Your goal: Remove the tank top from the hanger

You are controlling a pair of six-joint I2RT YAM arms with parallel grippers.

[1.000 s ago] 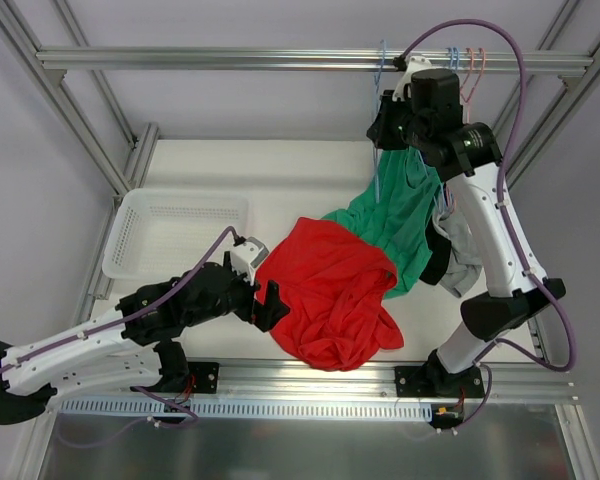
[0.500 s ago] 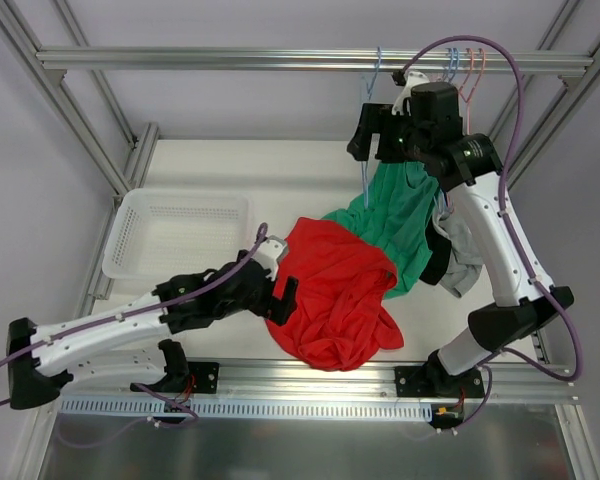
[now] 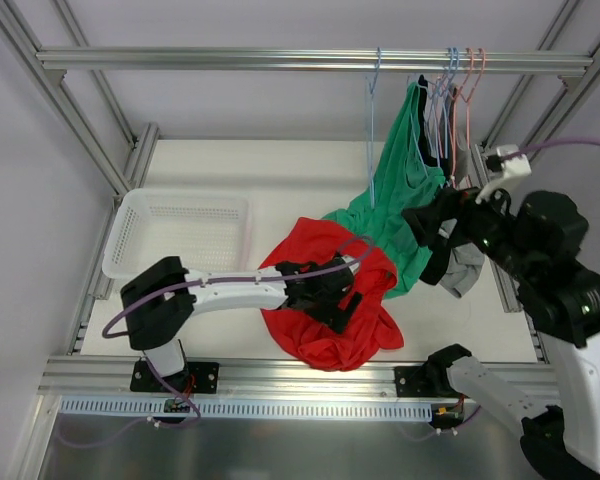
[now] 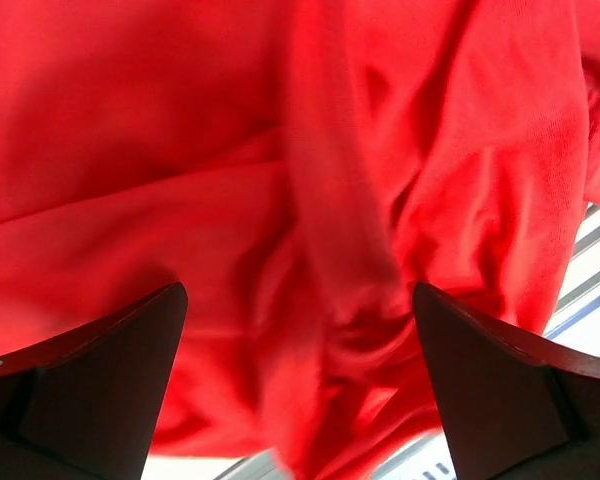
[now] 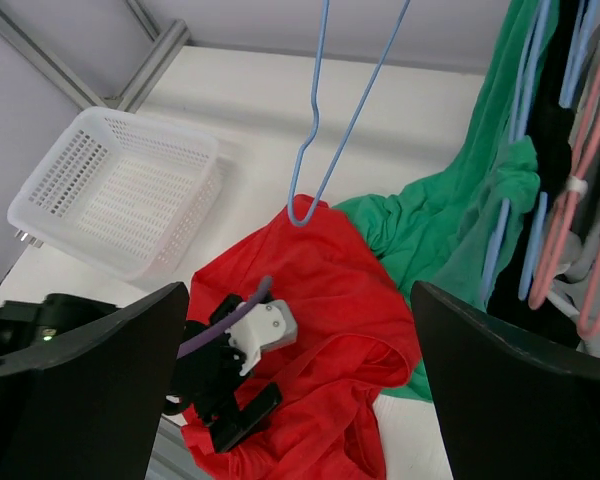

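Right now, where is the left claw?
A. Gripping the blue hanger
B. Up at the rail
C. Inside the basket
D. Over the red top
D: the left claw hangs open over the red top, whose cloth fills its wrist view.

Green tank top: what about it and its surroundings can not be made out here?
- Top view: which of the crowded hangers the green tank top hangs on; straps and wires overlap.
- Right wrist view: its upper part is cut off by the top edge.
- Top view: the grey garment is partly hidden by the right arm.
- Left wrist view: blurred red cloth fills the frame, hiding everything below.
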